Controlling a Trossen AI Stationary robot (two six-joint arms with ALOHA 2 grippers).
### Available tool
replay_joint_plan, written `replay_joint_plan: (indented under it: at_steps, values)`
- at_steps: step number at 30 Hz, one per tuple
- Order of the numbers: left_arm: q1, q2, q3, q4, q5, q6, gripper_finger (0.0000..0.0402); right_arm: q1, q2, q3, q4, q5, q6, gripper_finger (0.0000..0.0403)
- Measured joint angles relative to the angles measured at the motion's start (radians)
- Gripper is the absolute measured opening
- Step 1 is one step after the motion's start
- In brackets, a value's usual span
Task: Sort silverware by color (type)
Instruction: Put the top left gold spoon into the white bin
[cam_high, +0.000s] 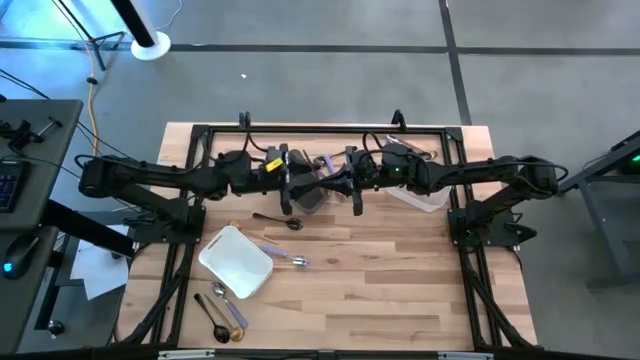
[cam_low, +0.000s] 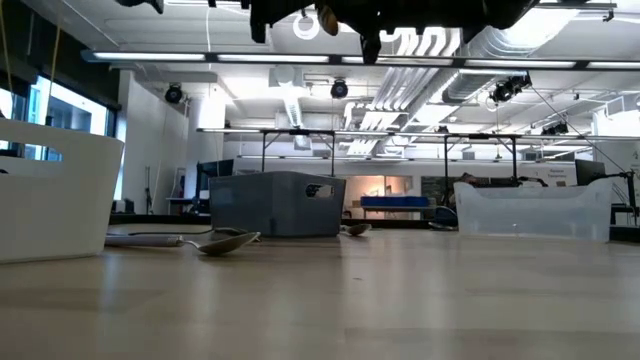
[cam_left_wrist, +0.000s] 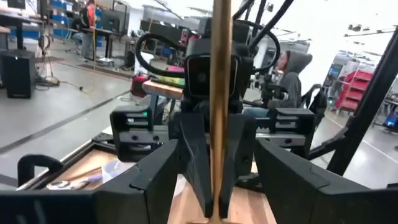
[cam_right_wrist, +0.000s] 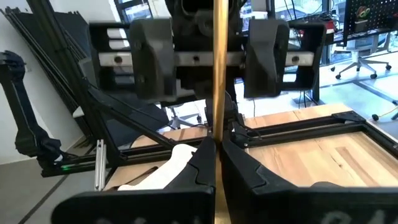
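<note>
A gold piece of silverware stands upright in the air above the table's far middle. My right gripper is shut on it. My left gripper faces it from the table's left, open, with one finger on either side of the gold shaft and not touching it. In the high view the two grippers meet tip to tip, left and right. The low view shows a gold rounded end below the dark grippers. Other silverware lies flat on the table: a black spoon, a lilac-handled one and several near the front left. My right gripper pinches the slim gold shaft between its two fingers. The fingers come level from the table's right and lie across the shaft. The piece stands upright, lifted clear of the table, reaching above and below the fingers.
A grey bin sits under the grippers and a clear tub under the right arm. A white tray lies front left. The table's front right is bare wood. A person sits beyond the table.
</note>
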Motion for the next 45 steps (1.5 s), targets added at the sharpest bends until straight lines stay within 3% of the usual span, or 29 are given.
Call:
replay_joint_plan:
  at_steps: [7,16,25,33,38,45]
  values:
    - [0.001,-0.008,0.0,0.006,-0.022,0.004,0.0146,0.0,0.0,-0.001,-0.017,0.0,-0.02,0.0]
    - [0.005,-0.008,0.0,-0.001,-0.032,0.007,0.0013,-0.001,0.0,-0.001,-0.016,0.003,-0.018,0.0]
    - [0.008,-0.022,0.0,-0.028,-0.034,-0.022,0.0007,-0.013,-0.001,-0.001,-0.018,-0.002,0.038,0.0025]
    - [0.013,-0.068,-0.001,-0.102,-0.042,-0.018,0.0008,-0.054,-0.036,-0.001,-0.06,-0.01,0.097,0.013]
    - [0.004,-0.108,-0.001,-0.165,-0.084,-0.009,0.0008,-0.074,-0.156,-0.001,-0.222,-0.011,0.004,0.0183]
    - [-0.061,-0.124,-0.001,-0.201,-0.121,-0.023,0.0008,-0.065,-0.358,-0.001,-0.593,-0.01,-0.034,0.0191]
